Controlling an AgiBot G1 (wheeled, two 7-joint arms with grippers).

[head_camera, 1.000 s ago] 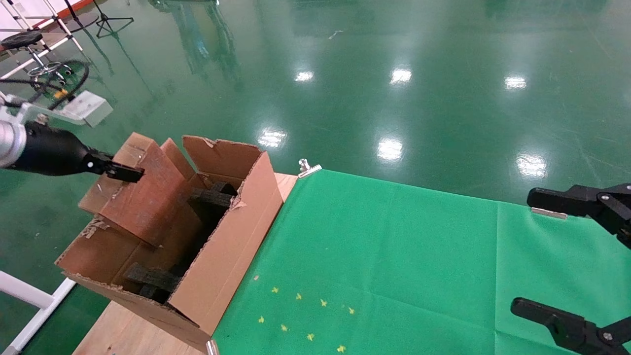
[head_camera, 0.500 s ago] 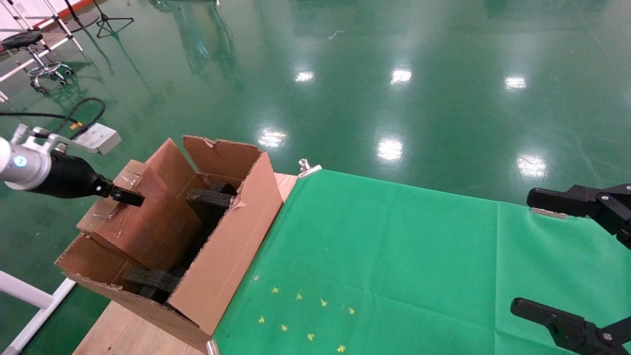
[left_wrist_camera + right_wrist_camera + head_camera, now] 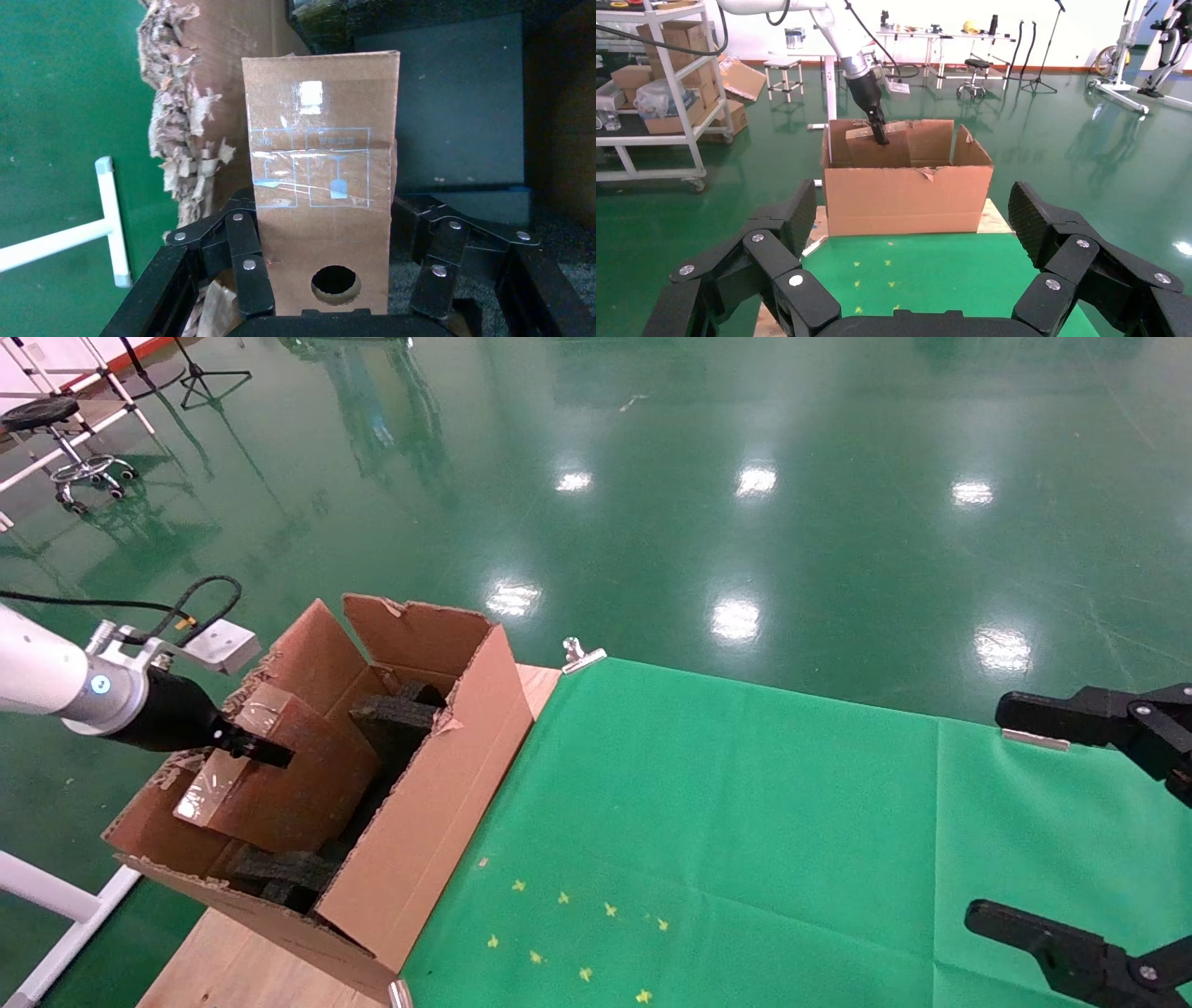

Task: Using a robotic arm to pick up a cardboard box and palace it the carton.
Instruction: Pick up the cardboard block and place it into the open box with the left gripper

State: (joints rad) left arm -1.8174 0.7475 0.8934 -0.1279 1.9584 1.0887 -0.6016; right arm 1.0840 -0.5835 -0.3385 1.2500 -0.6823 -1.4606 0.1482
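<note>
Risk: my left gripper (image 3: pixel 265 752) jaws are clamped on the slim brown taped cardboard box (image 3: pixel 270 775), tilted half-inside the big torn brown carton (image 3: pixel 424 803), so releasing now could wedge it on the black foam blocks (image 3: pixel 396 710); right gripper (image 3: pixel 1085 822) idles agape over the table.

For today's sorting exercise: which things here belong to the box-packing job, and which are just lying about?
Job:
left gripper, shut on the cardboard box
carton, which the box is partly inside

Lying about:
right gripper, open, parked over the green cloth
metal clip
stool
shelf cart
</note>
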